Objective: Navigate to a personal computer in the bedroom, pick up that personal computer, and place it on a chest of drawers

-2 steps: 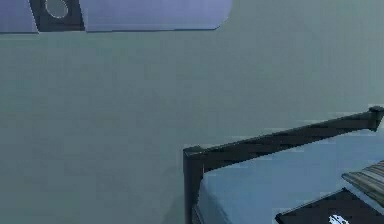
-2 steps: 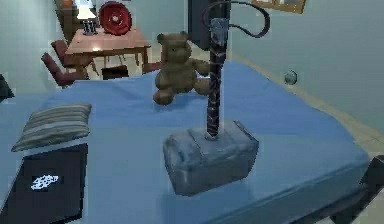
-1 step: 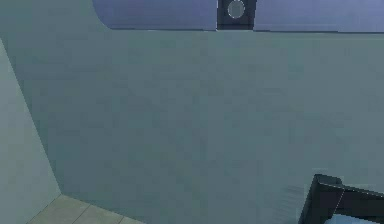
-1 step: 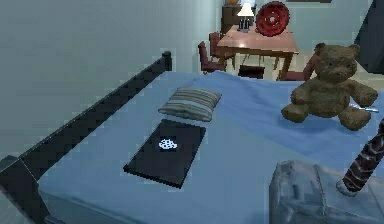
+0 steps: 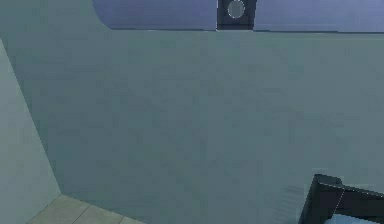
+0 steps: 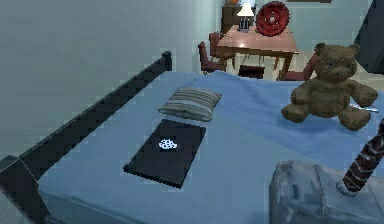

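Laptop (image 6: 166, 152) lies closed on the bed (image 6: 240, 150), near its railed edge, beside a striped cushion (image 6: 190, 102). A teddy (image 6: 328, 88) sits toward the far edge, a grey pillow (image 6: 312, 192) at the near corner. I cannot tell my end effector's state.

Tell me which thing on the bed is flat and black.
The laptop, lying shut beside the striped cushion. That cushion is puffy and pale, and the teddy bear is brown and sitting up.

There is one bed (image 6: 240, 150). On it lie one dark laptop (image 6: 167, 152), one striped pillow (image 6: 190, 103) and one brown teddy bear (image 6: 330, 88). Past its far edge stand one wooden table (image 6: 258, 42) and one lamp (image 6: 245, 12).
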